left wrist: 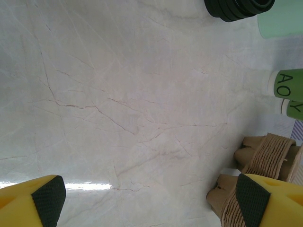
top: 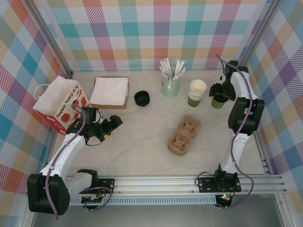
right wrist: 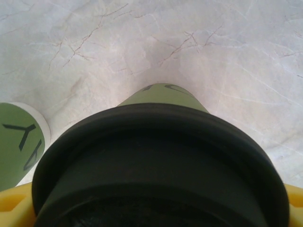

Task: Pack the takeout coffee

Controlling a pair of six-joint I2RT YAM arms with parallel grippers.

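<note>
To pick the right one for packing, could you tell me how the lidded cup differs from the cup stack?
The lidded cup is capped in black; the cup stack is open, cream inside. The lidded cup is single; the cup stack is several nested. Both are green, upright on the table.

Bright, even light from above left only soft shadows on the table [top: 142, 146]. A white glare strip crossed the left wrist view's lower part; the takeout coffee [right wrist: 161, 161] loomed dark and blurred in the right wrist view.
</note>
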